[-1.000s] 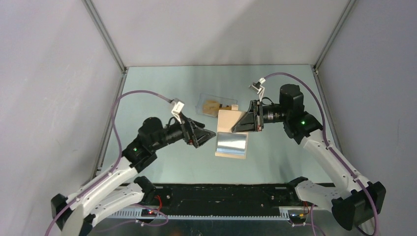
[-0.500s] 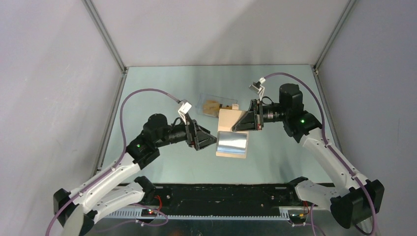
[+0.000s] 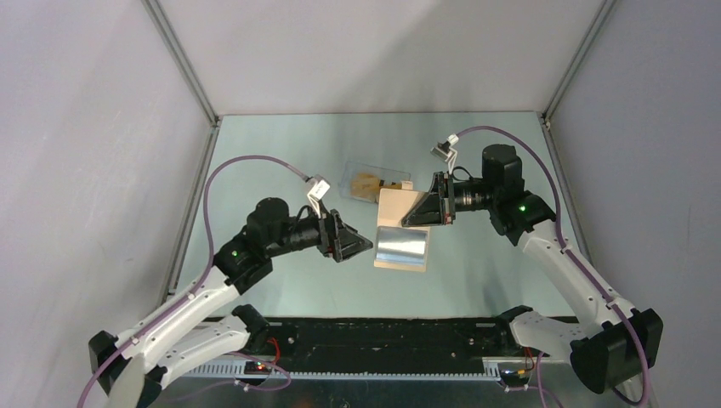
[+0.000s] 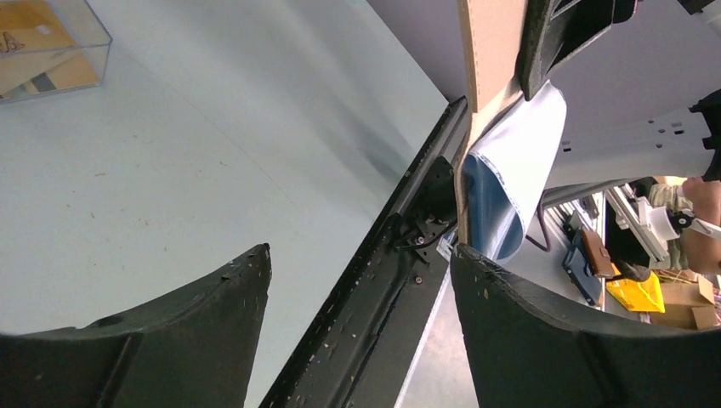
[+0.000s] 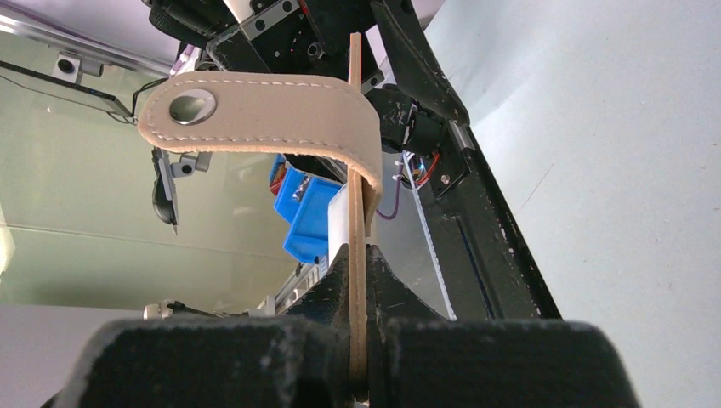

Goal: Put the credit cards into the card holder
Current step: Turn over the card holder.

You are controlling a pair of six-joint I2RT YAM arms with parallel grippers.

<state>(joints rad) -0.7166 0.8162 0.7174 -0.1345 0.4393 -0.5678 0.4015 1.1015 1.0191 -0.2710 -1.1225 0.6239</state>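
The tan card holder (image 3: 400, 229) hangs open above the table, its light blue inner panel (image 3: 401, 246) facing up. My right gripper (image 3: 410, 220) is shut on its tan flap; in the right wrist view the flap's edge (image 5: 357, 255) sits between the shut jaws, and the snap strap (image 5: 255, 119) curls left. My left gripper (image 3: 370, 244) is open and empty, just left of the holder; the holder's edge and blue panel (image 4: 510, 178) show past its right finger (image 4: 544, 323). The orange-yellow credit cards (image 3: 367, 184) lie in a clear tray (image 3: 350, 180), also at the left wrist view's top left (image 4: 42, 42).
The clear tray stands behind the holder, mid-table. Grey walls enclose the table on three sides. A black rail (image 3: 383, 336) runs along the near edge between the arm bases.
My left arm moved only slightly, keeping its open gripper close to the holder's left edge. The right gripper and the holder have barely moved.
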